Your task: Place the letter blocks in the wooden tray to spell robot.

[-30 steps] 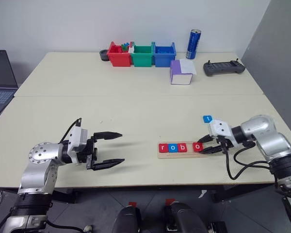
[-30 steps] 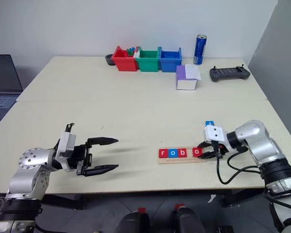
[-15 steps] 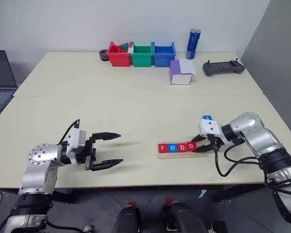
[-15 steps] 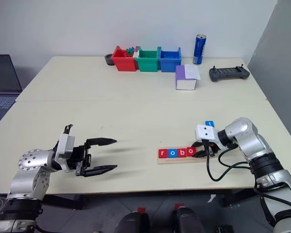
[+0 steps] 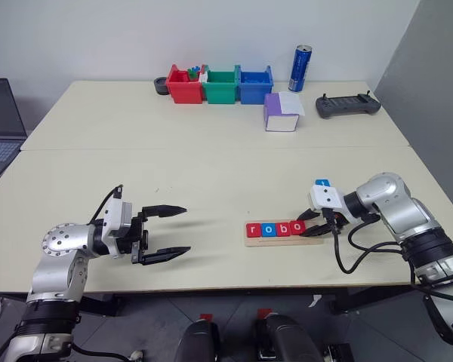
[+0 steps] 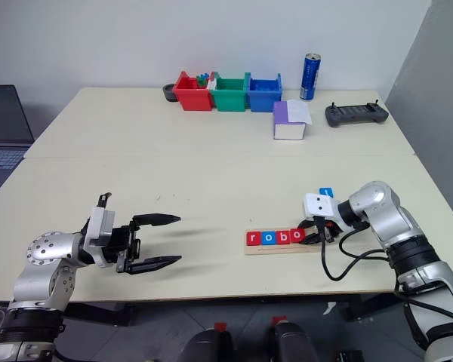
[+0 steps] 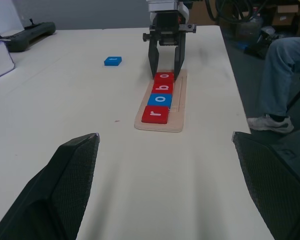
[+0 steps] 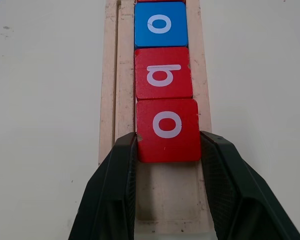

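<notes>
R gripper (image 8: 167, 150) clamps 2nd red "o" block (image 8: 167, 131) in wooden tray (image 8: 108, 90) — prob. seating it next to "b" — L gripper (image 5: 166, 232) idle, jaws wide.

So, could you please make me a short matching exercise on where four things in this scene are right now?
Things:
1. second red o tile
2. blue t tile
3. blue can
4. left tool

Places or states:
A. on the table, outside the wooden tray
B. between the fingers of the right tool, in the tray
C. open, holding nothing
D. upright at the far edge of the table, beside the blue bin

Pairs: 1-B, 2-A, 3-D, 4-C
</notes>
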